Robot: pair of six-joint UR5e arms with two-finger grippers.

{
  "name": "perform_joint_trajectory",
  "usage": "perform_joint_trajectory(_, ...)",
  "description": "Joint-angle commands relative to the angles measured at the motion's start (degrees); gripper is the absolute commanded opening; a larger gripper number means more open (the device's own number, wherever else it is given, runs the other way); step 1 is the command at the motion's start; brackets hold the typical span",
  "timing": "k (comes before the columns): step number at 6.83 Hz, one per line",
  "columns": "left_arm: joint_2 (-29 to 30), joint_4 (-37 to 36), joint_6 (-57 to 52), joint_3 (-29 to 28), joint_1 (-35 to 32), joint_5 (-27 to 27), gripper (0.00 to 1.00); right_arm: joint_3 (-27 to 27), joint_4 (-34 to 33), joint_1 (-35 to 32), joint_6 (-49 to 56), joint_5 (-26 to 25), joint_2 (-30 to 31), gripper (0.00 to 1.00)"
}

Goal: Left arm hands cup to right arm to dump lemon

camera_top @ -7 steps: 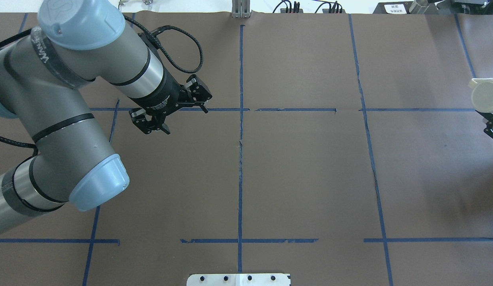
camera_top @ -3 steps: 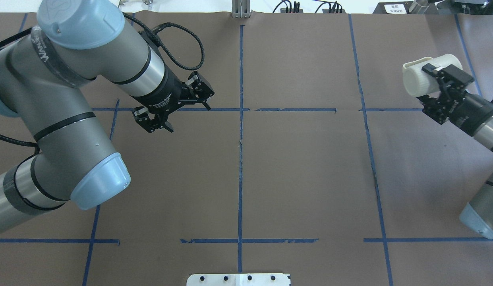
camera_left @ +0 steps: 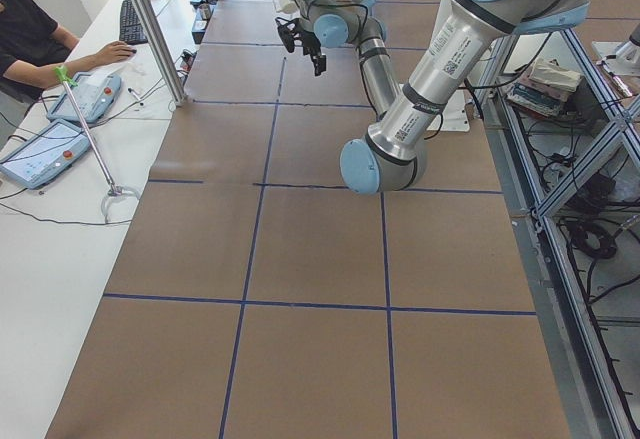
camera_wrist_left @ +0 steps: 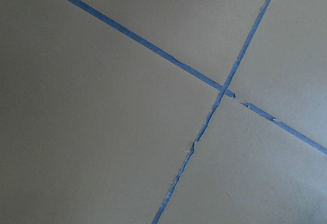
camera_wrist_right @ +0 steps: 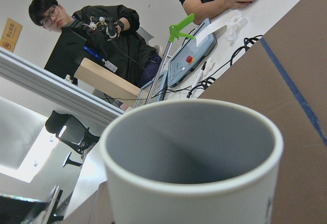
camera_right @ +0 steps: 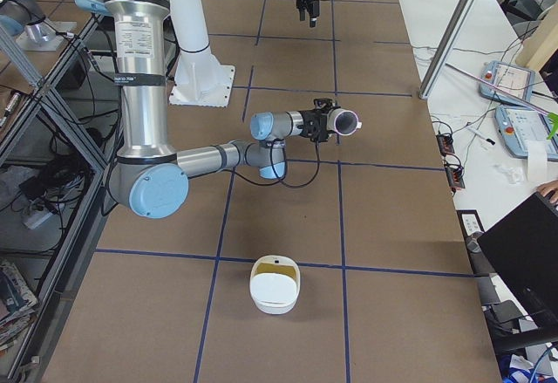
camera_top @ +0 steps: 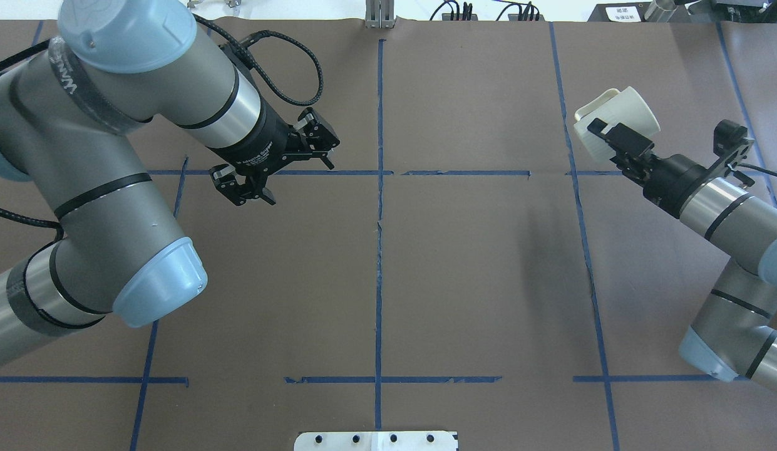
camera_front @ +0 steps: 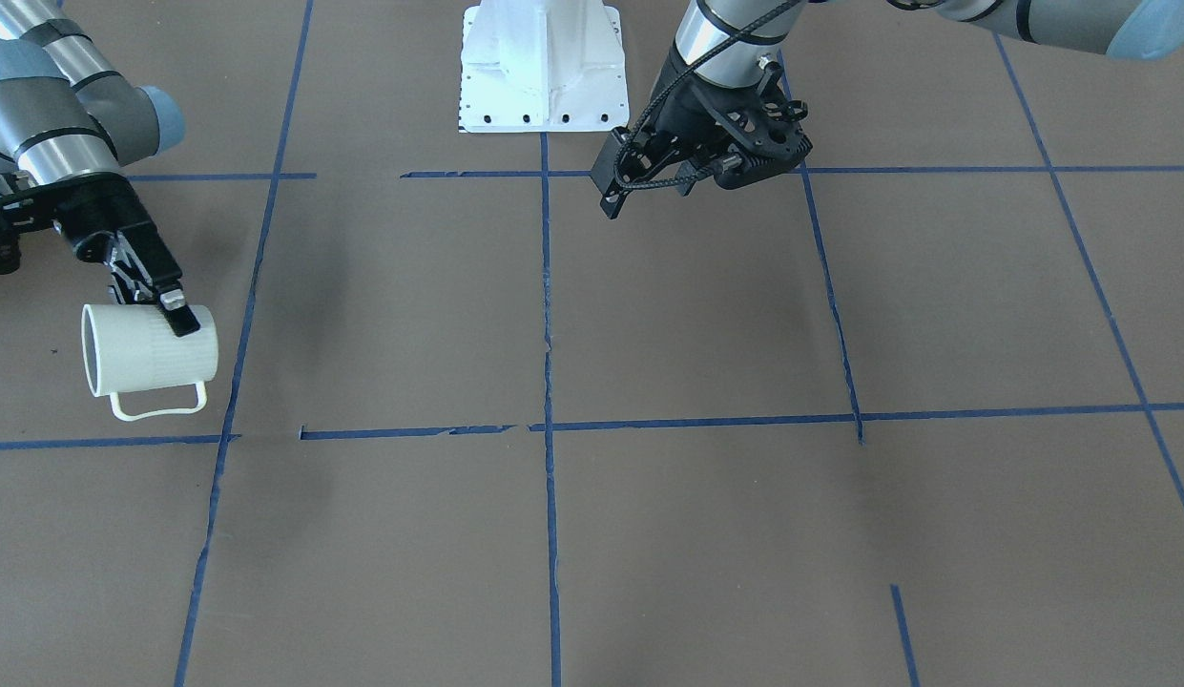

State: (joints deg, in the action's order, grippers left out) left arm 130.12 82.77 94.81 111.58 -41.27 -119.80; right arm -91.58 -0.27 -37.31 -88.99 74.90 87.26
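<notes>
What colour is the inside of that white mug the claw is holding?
Plain grey inside the cup, against its white outside. The right wrist-mounted view shows it best.

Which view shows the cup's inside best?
Right wrist: it looks straight into the cup, grey inside, nothing seen in it. Front view shows its side and handle; overhead mostly its outside; right side view a small mouth.

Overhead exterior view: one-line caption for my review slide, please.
Right gripper holds the white cup on its side above the table, while the left gripper hangs open and empty.
</notes>
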Motion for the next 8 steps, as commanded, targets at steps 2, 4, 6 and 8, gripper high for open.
perform_joint_trajectory(2,4.86,-0.32,-0.59,-4.59,0.14,1.06,1.0,-0.18,-9.72,9.05,27.03,-8.22,-8.04,0.04)
perform_joint_trajectory(4,6.81,-0.5,-0.76,-6.98,0.23,0.62,1.0,-0.09,-18.99,18.64,40.26,-24.29,-15.66,0.06)
perform_joint_trajectory(6,9.88,-0.68,-1.2,-10.83,0.32,-0.43,0.98,-0.17,-26.34,23.23,46.59,-30.06,-20.97,0.08)
perform_joint_trajectory(8,10.77,-0.68,-1.21,-12.7,0.4,-4.55,0.94,-0.17,-29.42,24.56,51.11,-31.13,-22.91,0.08)
